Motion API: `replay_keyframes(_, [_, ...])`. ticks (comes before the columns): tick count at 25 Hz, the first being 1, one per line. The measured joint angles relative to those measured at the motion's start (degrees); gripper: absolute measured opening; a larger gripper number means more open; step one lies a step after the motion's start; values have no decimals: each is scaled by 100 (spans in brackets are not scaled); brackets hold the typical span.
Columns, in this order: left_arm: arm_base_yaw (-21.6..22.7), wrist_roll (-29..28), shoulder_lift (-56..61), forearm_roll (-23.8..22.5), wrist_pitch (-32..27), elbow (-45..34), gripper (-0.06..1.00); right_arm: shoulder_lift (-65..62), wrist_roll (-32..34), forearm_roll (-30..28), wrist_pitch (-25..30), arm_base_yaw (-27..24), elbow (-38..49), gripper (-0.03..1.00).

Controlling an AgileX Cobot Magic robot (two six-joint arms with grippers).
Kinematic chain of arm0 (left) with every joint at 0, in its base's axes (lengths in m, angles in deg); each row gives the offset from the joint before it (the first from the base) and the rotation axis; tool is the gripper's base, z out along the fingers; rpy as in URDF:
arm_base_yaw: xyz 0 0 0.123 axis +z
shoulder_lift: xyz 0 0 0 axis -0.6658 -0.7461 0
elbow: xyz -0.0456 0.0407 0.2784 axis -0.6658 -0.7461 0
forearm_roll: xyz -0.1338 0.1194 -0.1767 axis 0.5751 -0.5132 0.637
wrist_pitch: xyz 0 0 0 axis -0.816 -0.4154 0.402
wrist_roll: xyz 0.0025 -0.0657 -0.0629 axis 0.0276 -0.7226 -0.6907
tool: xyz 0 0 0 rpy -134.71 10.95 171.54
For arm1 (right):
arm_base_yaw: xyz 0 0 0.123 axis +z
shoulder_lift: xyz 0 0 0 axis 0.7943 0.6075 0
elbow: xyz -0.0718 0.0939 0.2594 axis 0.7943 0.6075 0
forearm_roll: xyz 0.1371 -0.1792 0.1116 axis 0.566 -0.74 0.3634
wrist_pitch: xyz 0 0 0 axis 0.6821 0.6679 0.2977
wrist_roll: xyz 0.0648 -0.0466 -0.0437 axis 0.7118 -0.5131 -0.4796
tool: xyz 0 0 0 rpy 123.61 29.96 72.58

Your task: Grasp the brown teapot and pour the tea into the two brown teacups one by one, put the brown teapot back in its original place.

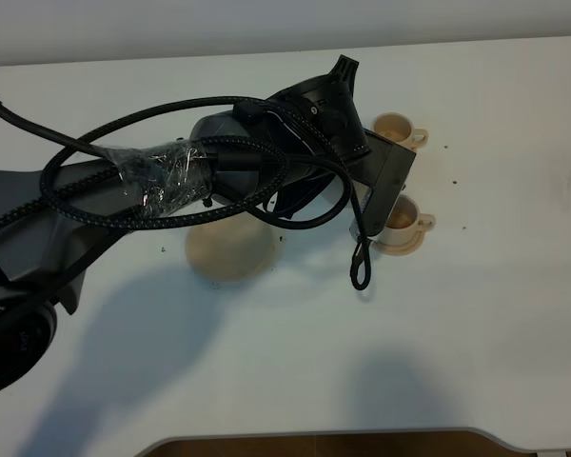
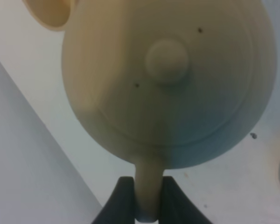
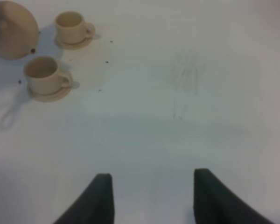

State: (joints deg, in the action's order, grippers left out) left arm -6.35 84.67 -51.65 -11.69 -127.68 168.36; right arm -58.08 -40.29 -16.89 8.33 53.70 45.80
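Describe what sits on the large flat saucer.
The large saucer looks bare where visible; the arm covers its far edge. The teapot is clamped in the left claw.

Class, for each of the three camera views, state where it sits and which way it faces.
Exterior high: mounted above, facing down onto the white table; the left arm shows.
Left wrist: behind the left pincer, facing the brown teapot it grips.
Right wrist: behind the open right pincer, facing across the table.
Shared: exterior high and right wrist both show the two teacups.
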Motion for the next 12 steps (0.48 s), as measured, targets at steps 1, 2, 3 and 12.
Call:
replay_keyframes(1, [0,10,0,-25,0,0,11,0,0,0,0,0,0,42])
replay_keyframes(2, [0,25,0,-50,0,0,11,0,0,0,0,0,0,42])
replay_keyframes(3, [0,36,0,-73,0,0,11,0,0,0,0,0,0,42])
replay_keyframes(12, [0,123,-86,-392,19,0,11,0,-4,0,0,0,0,42])
